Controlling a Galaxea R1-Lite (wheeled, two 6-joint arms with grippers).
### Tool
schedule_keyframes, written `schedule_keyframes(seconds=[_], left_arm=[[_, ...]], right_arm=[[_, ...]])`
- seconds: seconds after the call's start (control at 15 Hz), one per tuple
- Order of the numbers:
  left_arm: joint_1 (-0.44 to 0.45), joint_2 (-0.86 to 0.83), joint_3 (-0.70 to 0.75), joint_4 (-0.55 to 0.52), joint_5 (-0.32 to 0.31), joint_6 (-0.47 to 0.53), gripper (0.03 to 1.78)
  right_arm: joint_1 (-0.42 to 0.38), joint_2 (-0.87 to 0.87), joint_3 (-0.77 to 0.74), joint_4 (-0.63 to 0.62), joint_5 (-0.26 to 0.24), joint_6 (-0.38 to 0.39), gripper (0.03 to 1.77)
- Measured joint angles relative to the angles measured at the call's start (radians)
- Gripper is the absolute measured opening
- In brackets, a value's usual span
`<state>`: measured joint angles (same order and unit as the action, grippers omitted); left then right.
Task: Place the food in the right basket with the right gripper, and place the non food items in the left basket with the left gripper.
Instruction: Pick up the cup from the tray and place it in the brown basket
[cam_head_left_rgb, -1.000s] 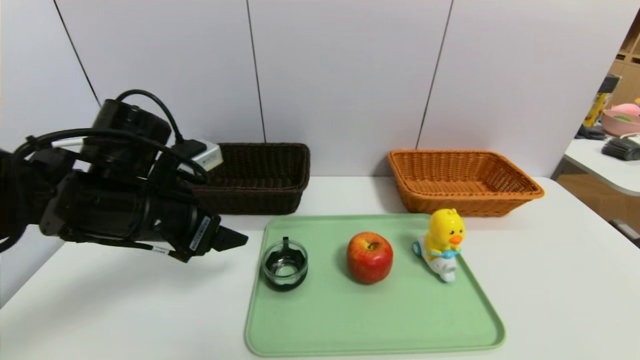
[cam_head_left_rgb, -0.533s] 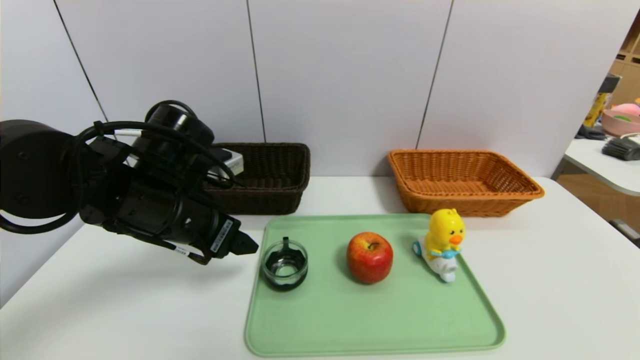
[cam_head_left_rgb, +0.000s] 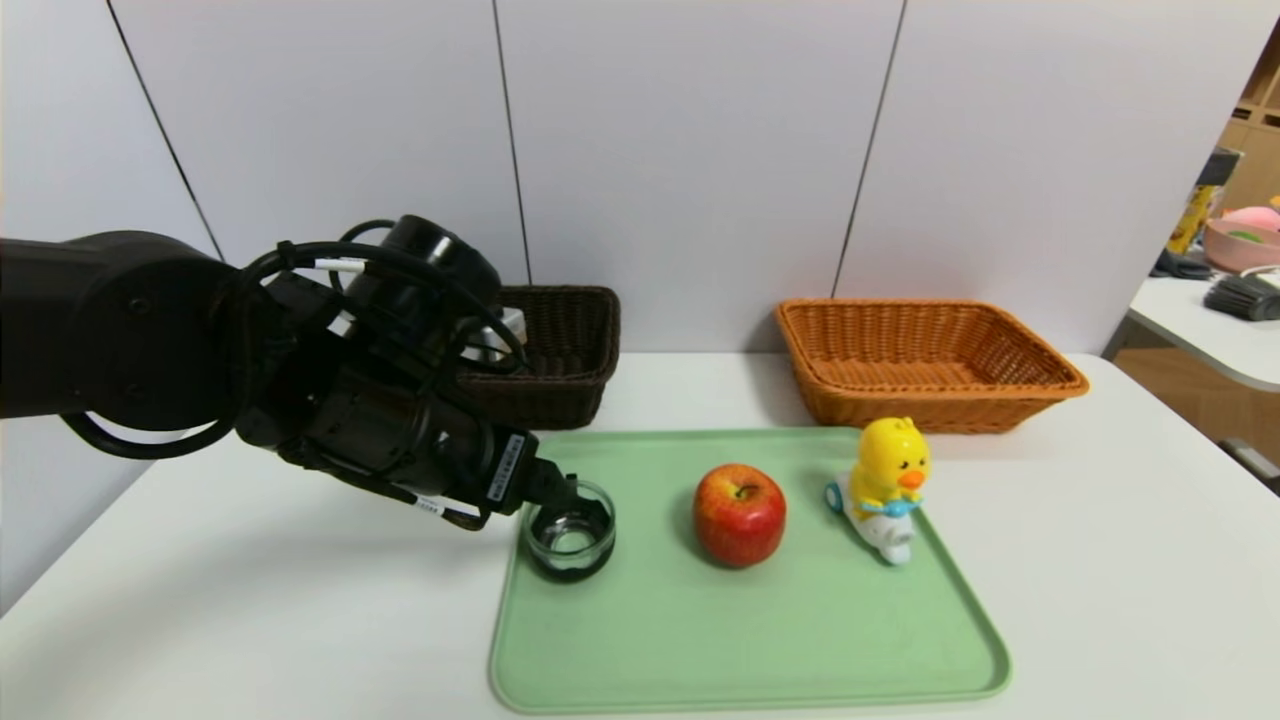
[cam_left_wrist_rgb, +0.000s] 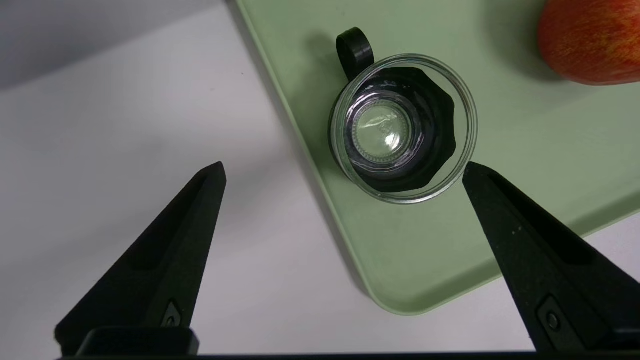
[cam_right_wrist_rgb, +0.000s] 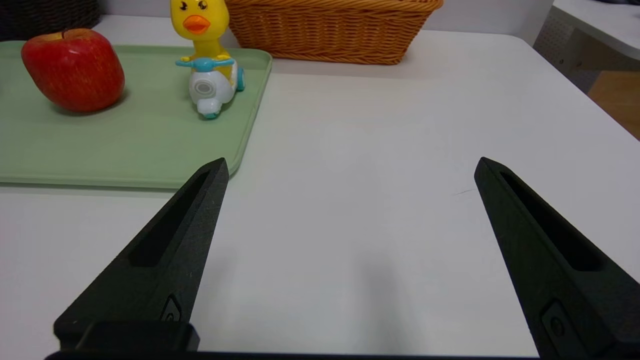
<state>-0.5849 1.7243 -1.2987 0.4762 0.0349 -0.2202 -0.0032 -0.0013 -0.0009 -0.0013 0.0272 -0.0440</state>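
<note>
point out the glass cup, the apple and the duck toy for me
glass cup (cam_left_wrist_rgb: 402, 127), left wrist view, on its clear base.
apple (cam_head_left_rgb: 740, 515), head view, on its red front.
duck toy (cam_head_left_rgb: 893, 455), head view, on its yellow body.

The head camera looks down from high up at the whole green tray (cam_head_left_rgb: 750, 640). The left wrist camera looks straight down, very close to the glass cup (cam_left_wrist_rgb: 402, 127). The right wrist camera sits low over the table (cam_right_wrist_rgb: 375, 200), facing the tray too.

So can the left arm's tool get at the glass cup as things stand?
Probably yes. The left tool is open above the glass cup, which stands apart from the apple near the green tray's edge. Nothing sits between them, though the cup lies off-centre toward one finger.
</note>
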Motion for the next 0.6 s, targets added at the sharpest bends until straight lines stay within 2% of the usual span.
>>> schedule_keyframes(seconds=[0.13,0.4,0.6], left_arm=[[-0.004,0.021,-0.003,0.0,0.017,-0.015,1.69],[-0.017,0.066,-0.004,0.0,0.14,-0.019,1.69],[-0.031,0.1,-0.001,0.0,0.152,-0.02,1.69]], right_arm=[[0.0,0.0,0.0,0.0,0.0,0.0,1.7],[0.0,0.0,0.0,0.0,0.0,0.0,1.7],[0.0,0.0,0.0,0.0,0.0,0.0,1.7]])
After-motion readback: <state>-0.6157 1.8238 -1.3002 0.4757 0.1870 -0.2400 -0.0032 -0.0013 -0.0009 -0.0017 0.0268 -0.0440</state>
